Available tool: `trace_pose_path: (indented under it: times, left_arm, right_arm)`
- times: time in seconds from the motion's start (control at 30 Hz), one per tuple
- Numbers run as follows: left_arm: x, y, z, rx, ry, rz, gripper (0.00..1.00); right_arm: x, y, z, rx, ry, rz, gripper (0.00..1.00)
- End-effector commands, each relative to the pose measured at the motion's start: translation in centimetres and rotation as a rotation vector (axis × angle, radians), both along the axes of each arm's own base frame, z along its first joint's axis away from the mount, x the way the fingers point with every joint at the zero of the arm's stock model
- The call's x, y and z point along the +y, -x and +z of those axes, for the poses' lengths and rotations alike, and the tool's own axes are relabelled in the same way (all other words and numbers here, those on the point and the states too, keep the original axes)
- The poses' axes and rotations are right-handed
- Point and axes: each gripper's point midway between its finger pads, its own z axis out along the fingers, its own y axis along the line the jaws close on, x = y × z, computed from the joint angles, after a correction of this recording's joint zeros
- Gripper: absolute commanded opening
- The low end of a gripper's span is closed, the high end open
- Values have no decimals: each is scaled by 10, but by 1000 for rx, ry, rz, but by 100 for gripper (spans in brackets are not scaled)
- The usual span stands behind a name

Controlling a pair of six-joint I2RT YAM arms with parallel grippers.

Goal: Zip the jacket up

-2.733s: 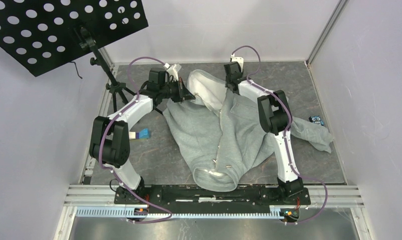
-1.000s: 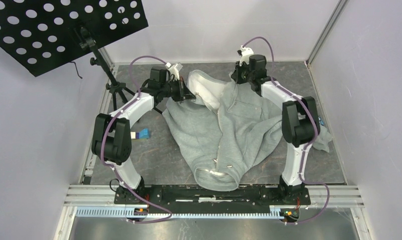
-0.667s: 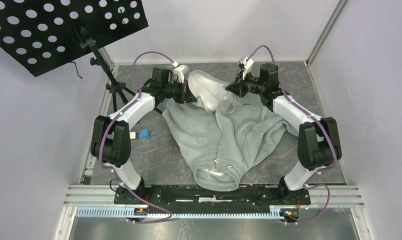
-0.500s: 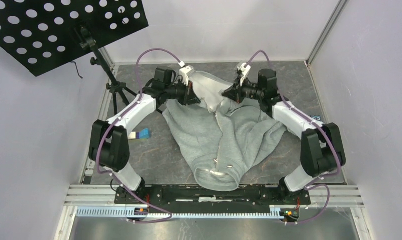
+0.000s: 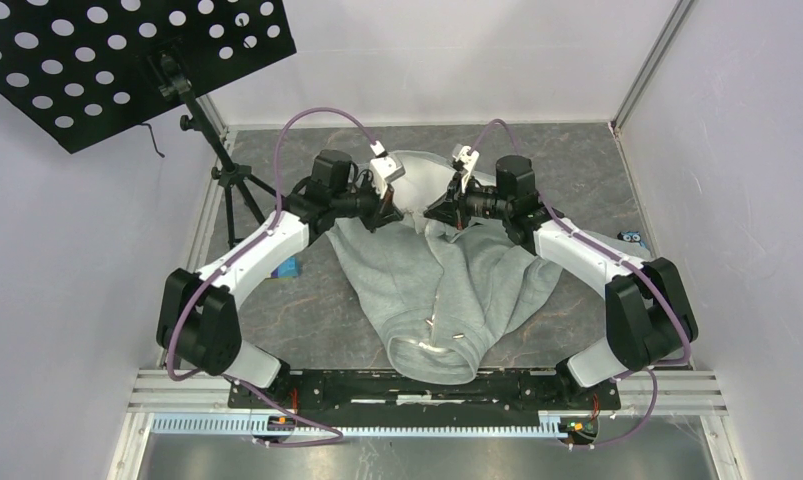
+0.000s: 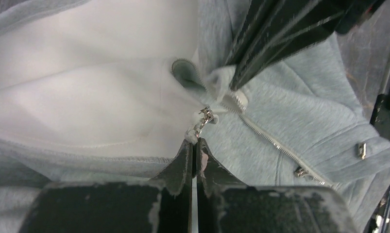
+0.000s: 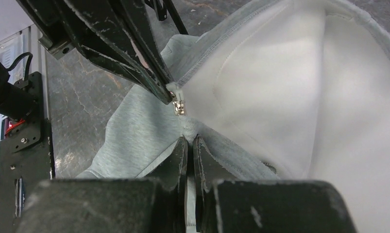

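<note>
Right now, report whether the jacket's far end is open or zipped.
Open: jacket lining lies exposed; left gripper and right gripper pinch separate zipper edges.

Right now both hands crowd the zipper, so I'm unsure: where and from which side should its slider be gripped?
Probably its metal pull tab, from the side of the left hand: it sticks out free there, while the right hand blocks the other.

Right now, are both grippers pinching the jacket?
Yes, the left gripper and the right gripper are each shut on the jacket beside its zipper pull.
</note>
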Motion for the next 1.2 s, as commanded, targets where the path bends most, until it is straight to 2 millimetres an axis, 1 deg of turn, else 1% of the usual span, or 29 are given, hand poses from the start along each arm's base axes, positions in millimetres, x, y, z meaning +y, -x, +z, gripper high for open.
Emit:
trace_pose_path:
  times: [0.0, 0.13, 0.23, 0.37, 0.43, 0.57, 0.8, 1.03, 1.17]
  left_arm:
    - [8, 1, 13, -187, -18, -49, 2]
    - [12, 0, 12, -200, -31, -30, 2]
    - [7, 0, 14, -175, -4, -44, 2]
    - [7, -7, 13, -154, -2, -24, 2]
    - [6, -7, 14, -148, 7, -23, 2]
    - [5, -7, 13, -141, 12, -22, 2]
    - [5, -8, 10, -130, 8, -18, 2]
    - [4, -8, 8, -123, 8, -22, 2]
    - [3, -8, 7, -117, 10, -24, 2]
  right_arm:
    - [6, -1, 28, -50, -41, 16, 0]
    - [4, -2, 27, -74, -29, 24, 0]
    - [5, 1, 28, -74, -50, 37, 0]
    - [6, -4, 21, -41, -42, 11, 0]
    - [10, -6, 17, -30, -35, 3, 0]
    - [17, -7, 15, -8, -33, -3, 0]
    - [15, -13, 12, 3, -18, -41, 0]
    - [17, -15, 7, 23, -23, -41, 0]
    - [20, -12, 8, 26, -30, -20, 0]
